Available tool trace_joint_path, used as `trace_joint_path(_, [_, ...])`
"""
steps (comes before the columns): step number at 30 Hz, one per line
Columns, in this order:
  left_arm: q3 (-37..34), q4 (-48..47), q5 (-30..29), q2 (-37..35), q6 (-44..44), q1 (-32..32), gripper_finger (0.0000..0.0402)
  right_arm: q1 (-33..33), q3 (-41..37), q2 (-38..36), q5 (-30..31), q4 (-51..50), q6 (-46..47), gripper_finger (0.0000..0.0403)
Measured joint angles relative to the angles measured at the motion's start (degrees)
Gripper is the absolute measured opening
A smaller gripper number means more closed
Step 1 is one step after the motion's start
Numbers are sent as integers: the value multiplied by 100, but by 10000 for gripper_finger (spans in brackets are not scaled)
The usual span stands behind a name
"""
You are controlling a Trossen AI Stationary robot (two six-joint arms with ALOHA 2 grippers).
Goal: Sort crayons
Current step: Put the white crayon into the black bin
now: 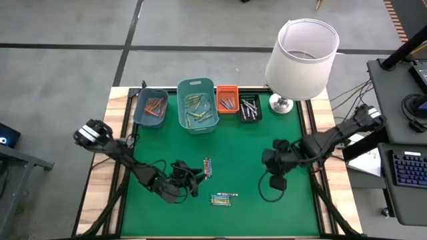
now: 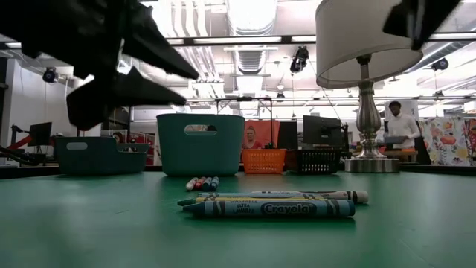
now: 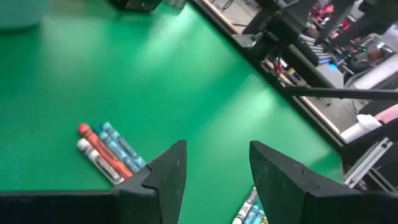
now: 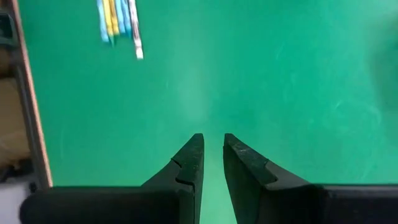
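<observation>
- Green felt covers the bench point(image 1: 253, 153), and two loose bunches of crayons lie on it: one bunch point(image 1: 207, 167) near the middle, another point(image 1: 223, 199) closer to the front edge.
- More crayons already sit in the four bins point(image 1: 197, 105) along the back edge, beside a lamp point(image 1: 300, 57).
- The left hand point(image 3: 214, 171) hovers just beside the middle bunch, its fingers spread and holding nothing.
- The right hand point(image 4: 211, 155) hangs over bare felt well apart from both bunches, its fingers nearly together and empty.
- To pick cleanly, the left hand should probably straddle a single crayon at the bunch's edge, across its length, then close low against the felt so its neighbours stay put.
</observation>
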Motion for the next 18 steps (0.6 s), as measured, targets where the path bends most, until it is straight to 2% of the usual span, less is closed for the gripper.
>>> trace_joint_path(6, [288, -8, 5, 394, -86, 15, 158, 529, -546, 0, 33, 82, 416, 52])
trace_joint_path(8, [384, -159, 171, 413, -98, 62, 158, 652, -730, 0, 137, 195, 520, 52])
trace_joint_path(14, [689, -1583, 1078, 414, -908, 243, 158, 792, -1101, 0, 159, 297, 957, 52])
trace_joint_path(18, [1067, -2993, 1297, 520, -1421, 260, 158, 803, -1281, 0, 223, 308, 1016, 52])
